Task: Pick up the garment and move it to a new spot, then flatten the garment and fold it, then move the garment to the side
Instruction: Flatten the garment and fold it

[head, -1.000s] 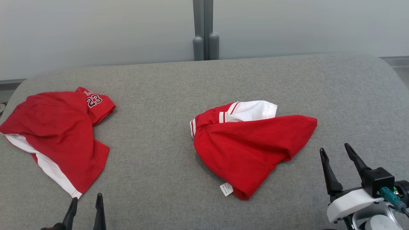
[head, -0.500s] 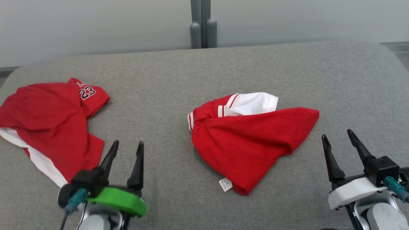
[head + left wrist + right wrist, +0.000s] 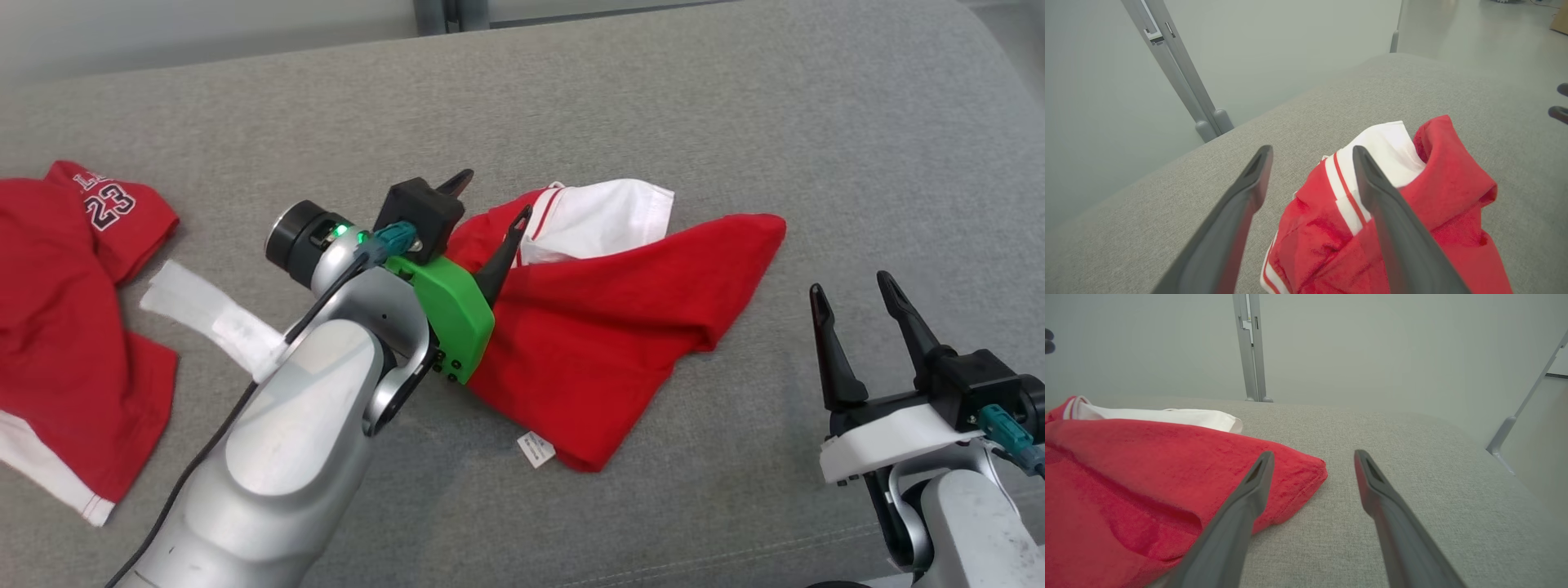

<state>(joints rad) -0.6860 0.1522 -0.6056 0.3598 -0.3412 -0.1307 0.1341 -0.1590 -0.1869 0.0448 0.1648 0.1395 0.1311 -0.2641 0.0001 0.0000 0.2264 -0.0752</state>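
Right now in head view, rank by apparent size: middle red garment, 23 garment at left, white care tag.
1-2. middle red garment and 23 garment: too close to rank; left arm covers one, frame edge cuts the other.
3. white care tag, far smallest.

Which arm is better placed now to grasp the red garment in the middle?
Left, probably. The left gripper, open, hangs at the garment's striped edge, one finger above the cloth. The right gripper, open too, stands apart from the garment, beside its corner.

Left arm (image 3: 310,408) hides garment (image 3: 629,327) left side; numbered shirt (image 3: 57,343) cropped.
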